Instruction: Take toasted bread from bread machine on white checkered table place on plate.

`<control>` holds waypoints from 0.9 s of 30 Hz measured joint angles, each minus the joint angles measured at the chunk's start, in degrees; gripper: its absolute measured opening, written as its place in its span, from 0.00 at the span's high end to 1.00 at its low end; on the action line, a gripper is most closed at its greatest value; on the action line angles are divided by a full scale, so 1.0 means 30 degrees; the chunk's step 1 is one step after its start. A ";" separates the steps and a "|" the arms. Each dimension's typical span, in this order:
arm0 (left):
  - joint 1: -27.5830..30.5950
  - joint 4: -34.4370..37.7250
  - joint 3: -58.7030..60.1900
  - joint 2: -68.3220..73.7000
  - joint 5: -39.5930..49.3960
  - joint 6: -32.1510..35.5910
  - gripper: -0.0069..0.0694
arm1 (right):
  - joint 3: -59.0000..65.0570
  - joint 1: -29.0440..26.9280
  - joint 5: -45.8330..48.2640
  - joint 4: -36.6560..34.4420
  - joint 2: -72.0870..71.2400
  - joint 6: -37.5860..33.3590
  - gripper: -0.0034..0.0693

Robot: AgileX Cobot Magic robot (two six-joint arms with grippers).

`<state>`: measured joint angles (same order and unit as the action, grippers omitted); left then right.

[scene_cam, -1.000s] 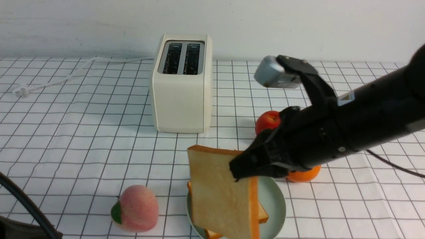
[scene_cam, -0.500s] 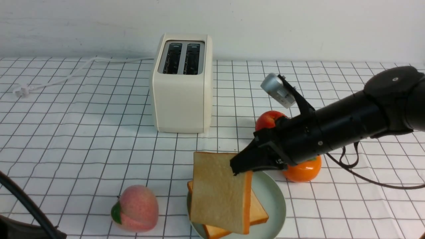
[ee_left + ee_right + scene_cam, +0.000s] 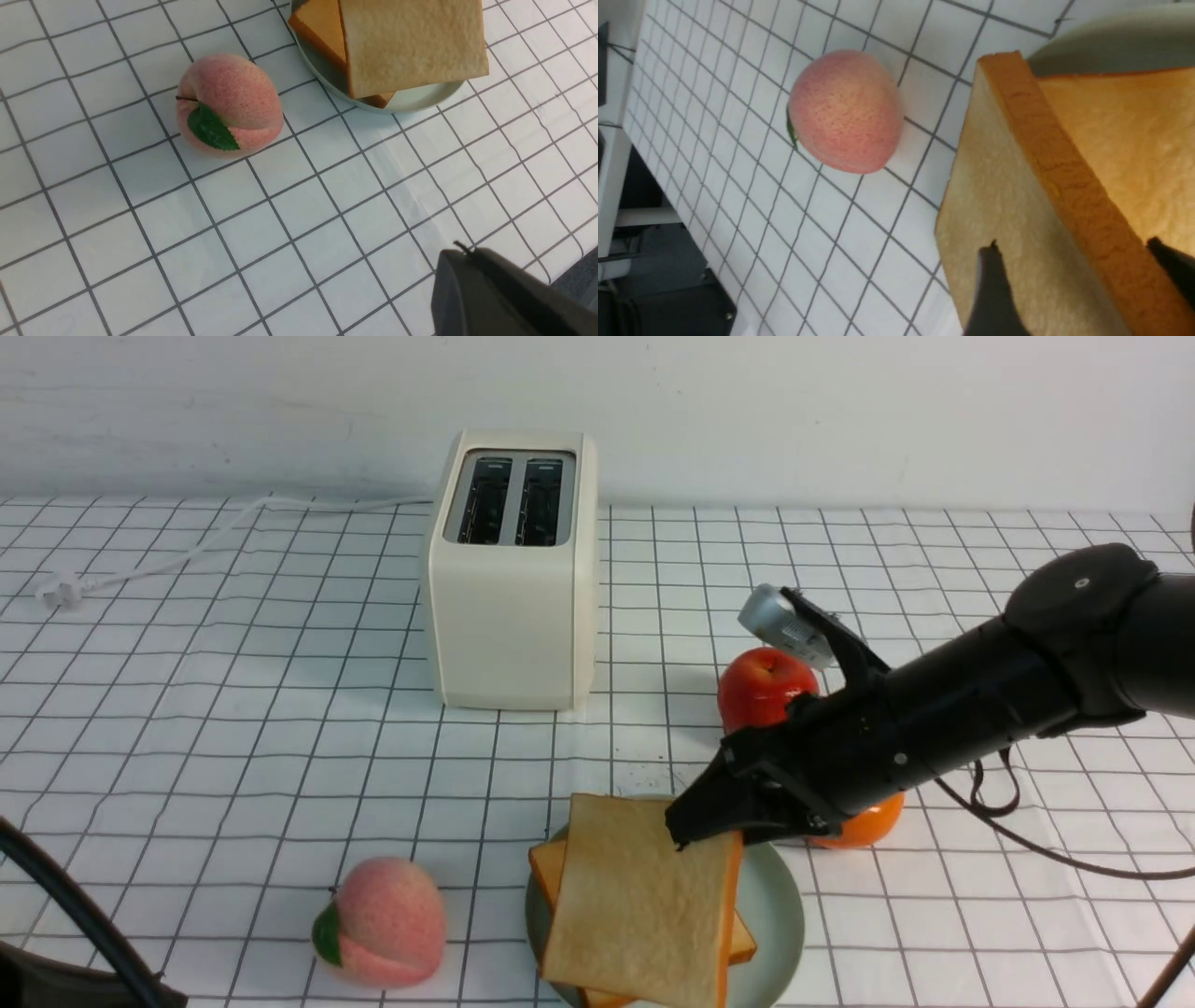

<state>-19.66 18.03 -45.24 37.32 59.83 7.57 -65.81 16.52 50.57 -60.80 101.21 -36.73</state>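
white checkered table (image 3: 233, 709) under a plain pale wall, the bread machine (image 3: 512, 597) standing at the back. one slice of toasted bread (image 3: 644, 905) lies on the plate (image 3: 775, 905) up front, the other still tilted up above it. the right gripper (image 3: 686, 826) straddles the top slice's far corner, jaws spread. the left gripper (image 3: 467, 266) hangs pressed together over the cloth.
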 joint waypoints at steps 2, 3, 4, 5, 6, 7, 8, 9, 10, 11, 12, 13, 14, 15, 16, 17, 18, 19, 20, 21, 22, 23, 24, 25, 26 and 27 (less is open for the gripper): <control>0.0000 0.0000 0.0000 0.0000 0.0000 0.0000 0.93 | -0.0067 -0.0293 -0.0165 0.0276 -0.0036 0.0000 0.26; 0.0000 -0.0017 0.0000 0.0000 0.0000 0.0000 0.93 | -0.0153 -0.0524 -0.0165 0.0466 -0.0117 0.0000 0.24; 0.0000 -0.0035 0.0000 0.0000 0.0000 0.0000 0.93 | -0.0449 -0.0853 -0.0085 0.0959 -0.0268 0.0000 0.22; 0.0000 -0.0035 0.0000 0.0000 0.0000 0.0000 0.93 | -0.0708 -0.1102 0.0102 0.1335 -0.0425 0.0079 0.21; 0.0000 -0.0035 0.0000 0.0000 -0.0061 0.0000 0.93 | -0.1130 -0.1414 0.0475 0.1849 -0.0671 0.0411 0.21; 0.0000 -0.0035 0.0000 0.0000 -0.0166 0.0000 0.93 | -0.1625 -0.1719 0.1013 0.2541 -0.0988 0.0975 0.22; 0.0000 -0.0035 0.0000 0.0000 -0.0293 -0.0021 0.93 | -0.2066 -0.1975 0.1407 0.3231 -0.1359 0.1559 0.23; 0.0000 -0.0035 0.0000 0.0000 -0.0482 -0.0111 0.93 | -0.2666 -0.2155 0.2366 0.4246 -0.1765 0.2400 0.27; 0.0000 -0.0035 0.0000 0.0000 -0.0656 -0.0176 0.93 | -0.3161 -0.2231 0.3095 0.5167 -0.2038 0.3147 0.30; 0.0000 -0.0035 0.0000 0.0000 -0.0852 -0.0242 0.93 | -0.3648 -0.2279 0.3886 0.6165 -0.2429 0.3910 0.34; 0.0000 -0.0035 0.0000 0.0000 -0.1125 -0.0292 0.93 | -0.4300 -0.2276 0.4992 0.7630 -0.3097 0.4983 0.40; 0.0000 -0.0035 0.0000 0.0000 -0.1252 -0.0292 0.93 | -0.4393 -0.2258 0.5145 0.7862 -0.3332 0.5155 0.42; 0.0000 -0.0074 0.0000 -0.0103 -0.1832 -0.0347 0.93 | -0.4989 -0.2163 0.6012 0.9813 -0.4610 0.6658 0.54; 0.0000 -0.0151 0.0000 -0.0222 -0.2141 -0.0444 0.93 | -0.5082 -0.2159 0.6231 1.0481 -0.5230 0.7179 0.61; 0.0000 -0.0283 0.0000 -0.0340 -0.2357 -0.0568 0.93 | -0.5105 -0.2122 0.6396 1.1225 -0.6082 0.7788 0.68; 0.0000 -0.0430 0.0000 -0.0575 -0.2607 -0.0778 0.93 | -0.5105 -0.2101 0.6513 1.1780 -0.6810 0.8225 0.74; 0.0000 -0.0564 0.0000 -0.0896 -0.2798 -0.0983 0.93 | -0.5033 -0.2063 0.6586 1.2426 -0.7771 0.8715 0.81; 0.0000 -0.0779 0.0000 -0.1300 -0.3087 -0.1264 0.93 | -0.4867 -0.2050 0.6629 1.3014 -0.9014 0.9136 0.88; 0.0000 -0.0929 0.0017 -0.1762 -0.3246 -0.1468 0.93 | -0.4616 -0.2035 0.6679 1.3472 -0.9880 0.9558 0.92; 0.0000 -0.1135 0.0035 -0.2289 -0.3477 -0.1681 0.93 | -0.4259 -0.2035 0.6730 1.4002 -1.0996 0.9945 0.96; 0.0000 -0.1179 0.0035 -0.2289 -0.3513 -0.1726 0.93 | -0.4259 -0.2035 0.6733 1.4101 -1.1225 0.9945 0.96; 0.0000 -0.1482 0.0286 -0.3547 -0.4051 -0.1914 0.93 | -0.3186 -0.2035 0.6861 1.5013 -1.3341 1.0627 0.97; 0.0000 -0.1633 0.0434 -0.3962 -0.4286 -0.1959 0.93 | -0.2635 -0.2035 0.6958 1.5455 -1.4302 1.0902 0.97; 0.0000 -0.1660 0.0551 -0.4246 -0.4286 -0.1956 0.93 | -0.2486 -0.2035 0.6960 1.5538 -1.4774 1.0963 0.97; 0.0000 -0.1855 0.1195 -0.5428 -0.4970 -0.2006 0.93 | -0.1030 -0.2035 0.7068 1.6109 -1.6682 1.1443 0.97; 0.0000 -0.1934 0.1714 -0.6188 -0.5549 -0.2044 0.93 | -0.0316 -0.2035 0.7092 1.6262 -1.7620 1.1631 0.97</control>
<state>-19.66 12.23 -40.09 18.76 43.19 1.44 -66.76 10.41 71.85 -12.02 48.35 -1.84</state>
